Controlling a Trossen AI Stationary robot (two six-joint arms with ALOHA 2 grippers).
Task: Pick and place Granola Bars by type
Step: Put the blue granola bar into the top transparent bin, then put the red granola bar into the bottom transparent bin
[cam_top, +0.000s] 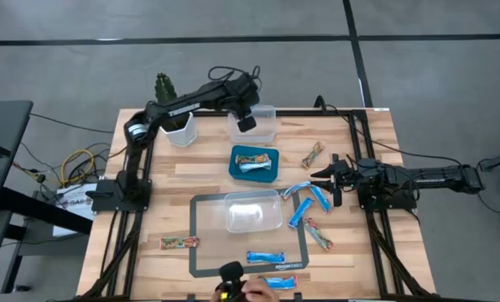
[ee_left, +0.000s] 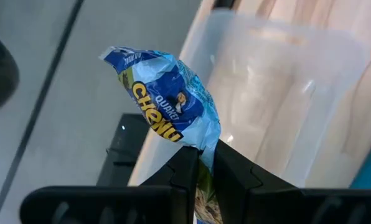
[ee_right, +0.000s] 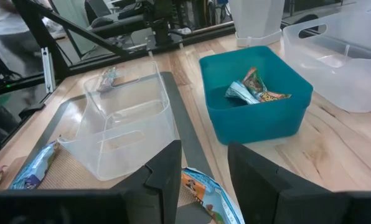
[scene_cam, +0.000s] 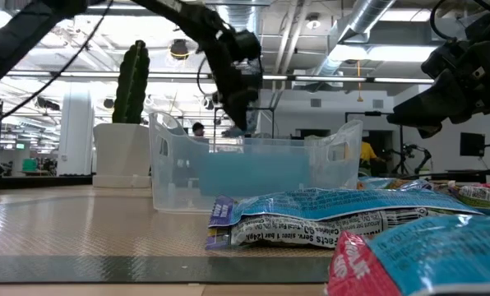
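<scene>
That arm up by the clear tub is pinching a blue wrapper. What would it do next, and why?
Probably lower a little and open its jaws. The left gripper holds a blue Chewy bar above the empty clear tub at the table's far edge, so letting go should drop it inside.

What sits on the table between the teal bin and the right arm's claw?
One tan bar lies on bare wood between the teal bin and the right gripper, nearer the far edge; the high view shows it.
</scene>
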